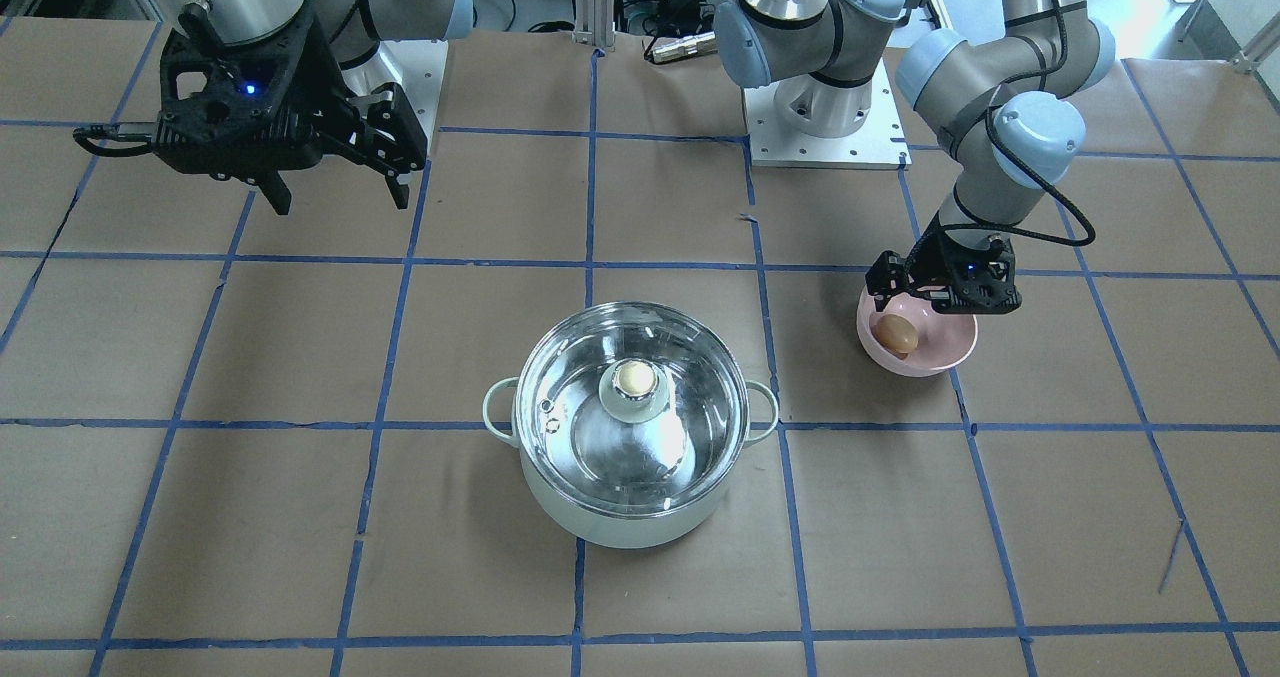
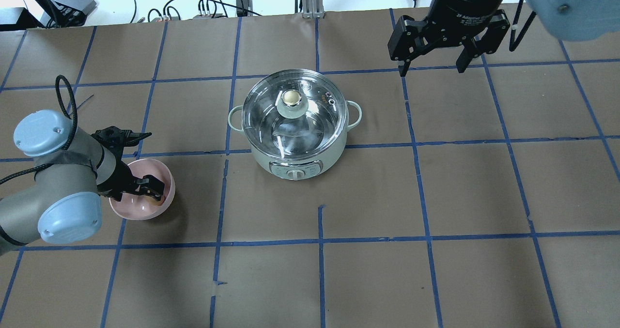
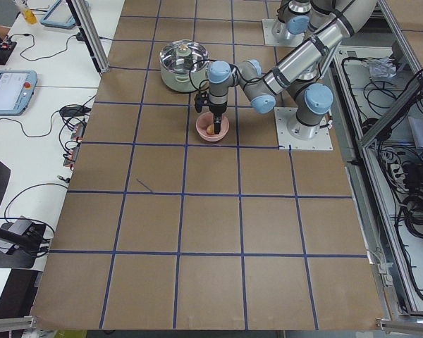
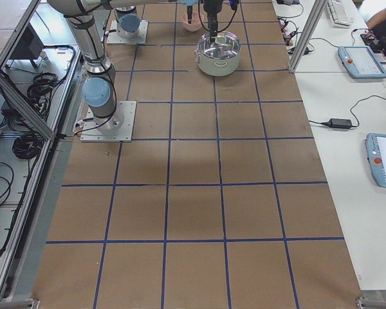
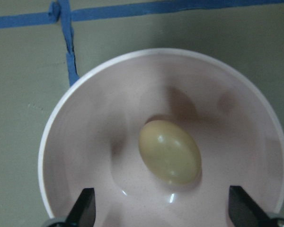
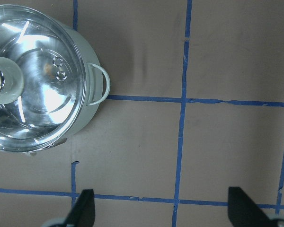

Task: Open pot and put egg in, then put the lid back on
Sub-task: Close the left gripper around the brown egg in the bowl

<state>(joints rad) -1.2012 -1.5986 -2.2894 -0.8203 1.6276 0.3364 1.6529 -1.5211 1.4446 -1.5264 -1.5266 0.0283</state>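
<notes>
The lid closes the pot; the pink bowl walls in the egg, open from above.

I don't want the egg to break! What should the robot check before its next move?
1. The egg lies whole in the pink bowl: ok.
2. The left hand is open, with one finger on each side of the egg: ok.
3. The left hand grips the egg: not ok, there are gaps on both sides.
4. The lid is off the pot: not ok, it sits on top.
5. The right hand is open: ok.
6. The right hand is over the lid: not ok, it hangs off to one side of the pot.
</notes>
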